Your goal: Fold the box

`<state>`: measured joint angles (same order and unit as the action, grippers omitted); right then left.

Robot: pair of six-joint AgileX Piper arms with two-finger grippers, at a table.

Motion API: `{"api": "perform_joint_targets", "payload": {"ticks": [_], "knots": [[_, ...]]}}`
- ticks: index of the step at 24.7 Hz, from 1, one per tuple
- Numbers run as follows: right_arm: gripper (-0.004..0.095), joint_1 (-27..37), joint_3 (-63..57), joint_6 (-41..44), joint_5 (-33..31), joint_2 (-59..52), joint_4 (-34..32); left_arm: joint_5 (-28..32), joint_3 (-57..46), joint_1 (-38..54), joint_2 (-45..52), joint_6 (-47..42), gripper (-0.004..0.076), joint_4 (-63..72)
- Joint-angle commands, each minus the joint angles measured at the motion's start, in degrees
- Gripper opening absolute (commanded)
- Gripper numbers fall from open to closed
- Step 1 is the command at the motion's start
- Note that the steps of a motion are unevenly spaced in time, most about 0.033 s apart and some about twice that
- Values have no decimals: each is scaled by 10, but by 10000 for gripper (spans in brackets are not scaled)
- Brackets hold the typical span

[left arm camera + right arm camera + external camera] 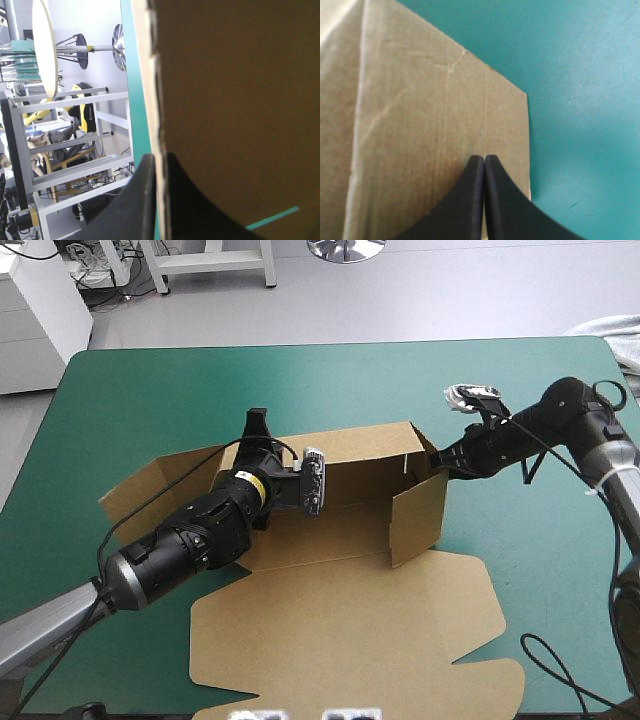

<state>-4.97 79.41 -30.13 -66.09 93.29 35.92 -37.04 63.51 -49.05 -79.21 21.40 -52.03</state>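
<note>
Teal-green bench (pixel 130 390), box job part done. My left tool (pixel 159 200) pinches the box (pixel 340 530) by its raised back wall. My right tool (pixel 484 197), fingers together, rests against the upright right end wall. Box sits mid-bench. Left flaps and the near lid panel lie flat; by my judgement, raising and tucking remain.

The box (pixel 340 630) lies on the table (pixel 150 400) (lid nearest).

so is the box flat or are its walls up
Partly up: on the box the far wall and right wall stand, while the lid lies flat.
</note>
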Motion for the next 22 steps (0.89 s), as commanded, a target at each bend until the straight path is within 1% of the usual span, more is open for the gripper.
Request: {"api": "perform_joint_targets", "payload": {"ticks": [1,5,8,9,11,13,14,16,17,18,19,20,22], "knots": [[-17,6,-57,-78,79,-77,55,-33,10,-3,13,1,-10,-1],[-17,6,-146,-175,147,-126,116,-28,10,-3,13,1,-10,-1],[-17,6,-217,-269,216,-151,179,-32,10,-3,13,1,-10,-1],[-17,6,-264,-351,257,-171,244,-39,10,-3,13,1,-10,-1],[-17,6,-302,-437,274,-188,305,-39,10,-3,13,7,-10,-1],[-17,6,-328,-491,279,-195,347,-38,10,-3,13,9,-10,-1],[-17,6,-339,-511,282,-198,359,-38,10,-3,13,9,-10,-1],[-13,6,-350,-517,285,-198,353,-40,10,-3,13,9,-10,-1],[43,6,-355,-512,272,-198,328,-44,10,-3,13,9,-10,-1],[105,6,-356,-512,262,-198,317,-44,10,-3,13,9,-10,-1],[288,6,-356,-512,246,-198,311,-44,10,-3,13,9,-10,-1],[492,6,-356,-515,236,-199,311,-45,10,-3,13,9,-10,-1],[633,6,-356,-516,222,-201,311,-48,10,-3,13,15,-10,-1]]}}
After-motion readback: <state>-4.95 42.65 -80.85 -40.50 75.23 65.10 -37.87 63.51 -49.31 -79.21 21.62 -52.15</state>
